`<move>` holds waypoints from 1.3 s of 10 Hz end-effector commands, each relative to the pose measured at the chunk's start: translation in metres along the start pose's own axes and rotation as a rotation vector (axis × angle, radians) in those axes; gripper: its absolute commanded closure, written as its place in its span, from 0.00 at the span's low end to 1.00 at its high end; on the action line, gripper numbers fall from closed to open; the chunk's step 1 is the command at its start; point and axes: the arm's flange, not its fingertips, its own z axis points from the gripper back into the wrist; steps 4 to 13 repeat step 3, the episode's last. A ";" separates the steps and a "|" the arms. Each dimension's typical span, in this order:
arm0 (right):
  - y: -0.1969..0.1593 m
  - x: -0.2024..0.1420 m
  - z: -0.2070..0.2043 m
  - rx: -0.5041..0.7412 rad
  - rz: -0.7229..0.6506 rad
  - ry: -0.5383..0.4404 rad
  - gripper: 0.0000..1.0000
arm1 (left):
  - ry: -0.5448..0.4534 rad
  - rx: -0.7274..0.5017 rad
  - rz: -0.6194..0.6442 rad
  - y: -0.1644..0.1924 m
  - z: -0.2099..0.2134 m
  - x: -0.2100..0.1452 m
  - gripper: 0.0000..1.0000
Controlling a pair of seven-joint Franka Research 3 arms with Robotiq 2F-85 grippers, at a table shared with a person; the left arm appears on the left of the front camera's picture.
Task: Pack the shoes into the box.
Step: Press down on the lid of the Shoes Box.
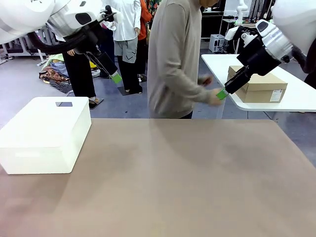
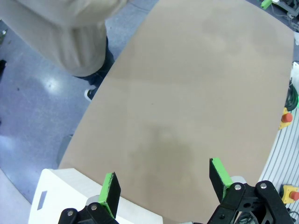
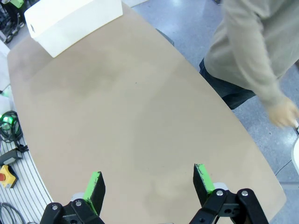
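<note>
Both my grippers are up off the table (image 1: 197, 168) with jaws wide and nothing in them: left one (image 2: 163, 184), right one (image 3: 147, 184). The box (image 1: 256, 85) sits closed on the white side table (image 1: 301, 98), right where the person (image 1: 173, 59) is reaching.

Two white arms (image 1: 29, 17) with rounded glossy shells are seen, each ended by a black wrist block. The left gripper (image 2: 163, 186) and right gripper (image 3: 147, 184) are fitted with black fingers (silver screws at the knuckles) tipped by green pads (image 2: 110, 189).
</note>
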 end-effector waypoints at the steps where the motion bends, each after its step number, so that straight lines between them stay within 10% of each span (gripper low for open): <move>1: 0.000 0.001 0.001 -0.005 -0.001 0.009 0.00 | -0.007 0.005 0.002 0.001 0.001 0.000 0.00; 13: 0.000 0.001 0.001 -0.005 -0.001 0.009 0.00 | -0.007 0.005 0.002 0.001 0.001 0.000 0.00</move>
